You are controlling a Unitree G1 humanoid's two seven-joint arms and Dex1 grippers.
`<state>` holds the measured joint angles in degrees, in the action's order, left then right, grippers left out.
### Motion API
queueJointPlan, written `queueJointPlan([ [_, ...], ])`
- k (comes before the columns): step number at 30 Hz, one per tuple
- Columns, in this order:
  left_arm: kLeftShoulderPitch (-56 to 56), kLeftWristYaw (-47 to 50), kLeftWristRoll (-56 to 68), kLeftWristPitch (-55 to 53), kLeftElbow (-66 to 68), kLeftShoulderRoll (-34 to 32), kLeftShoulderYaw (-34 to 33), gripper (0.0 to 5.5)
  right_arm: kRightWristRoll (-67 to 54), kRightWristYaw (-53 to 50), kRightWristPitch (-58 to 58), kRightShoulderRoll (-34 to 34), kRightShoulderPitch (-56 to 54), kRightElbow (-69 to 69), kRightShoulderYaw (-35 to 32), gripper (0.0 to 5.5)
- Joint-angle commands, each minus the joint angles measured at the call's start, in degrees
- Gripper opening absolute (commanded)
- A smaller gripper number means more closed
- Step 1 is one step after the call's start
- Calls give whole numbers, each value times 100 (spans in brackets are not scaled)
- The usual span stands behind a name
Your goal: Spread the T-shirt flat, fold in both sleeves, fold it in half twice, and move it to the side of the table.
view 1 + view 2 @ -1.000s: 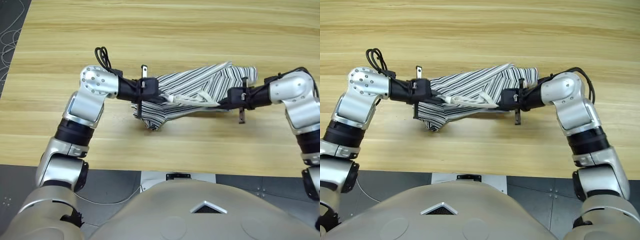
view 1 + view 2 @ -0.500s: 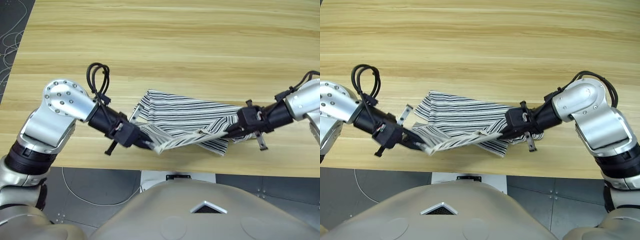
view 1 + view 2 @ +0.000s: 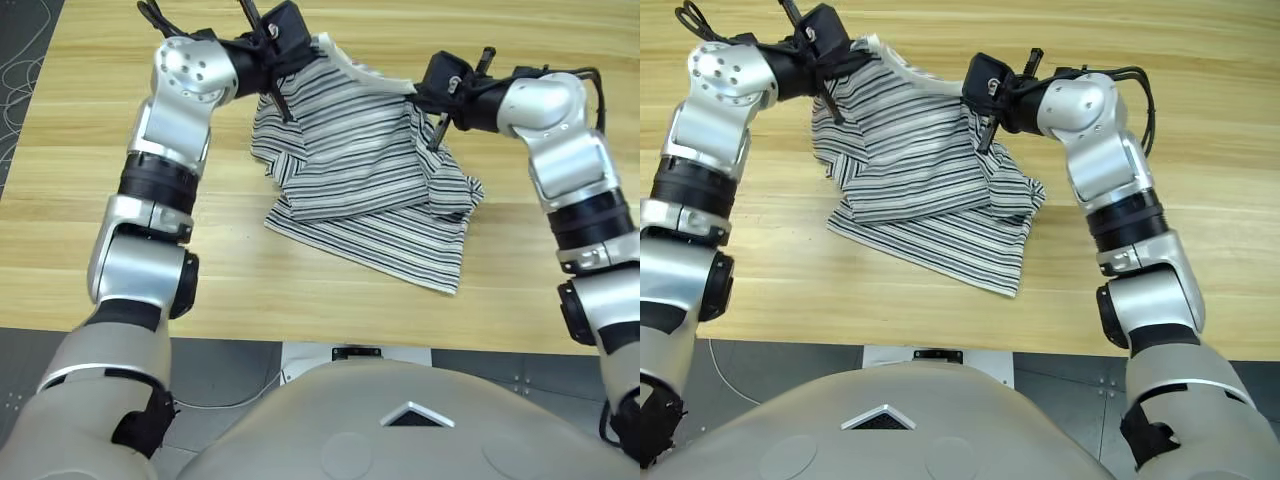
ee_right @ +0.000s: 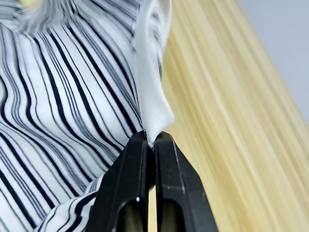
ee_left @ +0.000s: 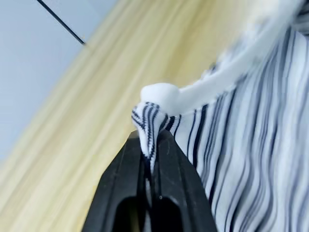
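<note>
The black-and-white striped T-shirt (image 3: 365, 180) hangs from its white collar edge, held up over the wooden table (image 3: 80, 200) at the far side. Its lower part drapes in folds onto the tabletop towards the near edge. My left gripper (image 3: 305, 42) is shut on the collar at the shirt's left shoulder, and the left wrist view shows the same pinch (image 5: 150, 145). My right gripper (image 3: 425, 88) is shut on the collar at the right shoulder, seen close in the right wrist view (image 4: 149, 142).
Bare wood lies on both sides of the shirt and beyond it. The table's near edge (image 3: 300, 340) runs just below the shirt's hem. Dark floor with cables (image 3: 20, 60) lies past the left edge.
Both grippers have swung up and away from the near edge to the far side, lifting the collar. The shirt has opened out from a bunch into a hanging sheet.
</note>
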<state>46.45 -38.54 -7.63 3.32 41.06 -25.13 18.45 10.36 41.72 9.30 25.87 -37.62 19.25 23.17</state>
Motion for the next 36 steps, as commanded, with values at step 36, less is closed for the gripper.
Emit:
queueJointPlan([
  [36, 1312, 5692, -3393, 1491, 3571, 571, 1397, 118, 3725, -4653, -2476, -846, -2109, 4867, 1666, 172],
])
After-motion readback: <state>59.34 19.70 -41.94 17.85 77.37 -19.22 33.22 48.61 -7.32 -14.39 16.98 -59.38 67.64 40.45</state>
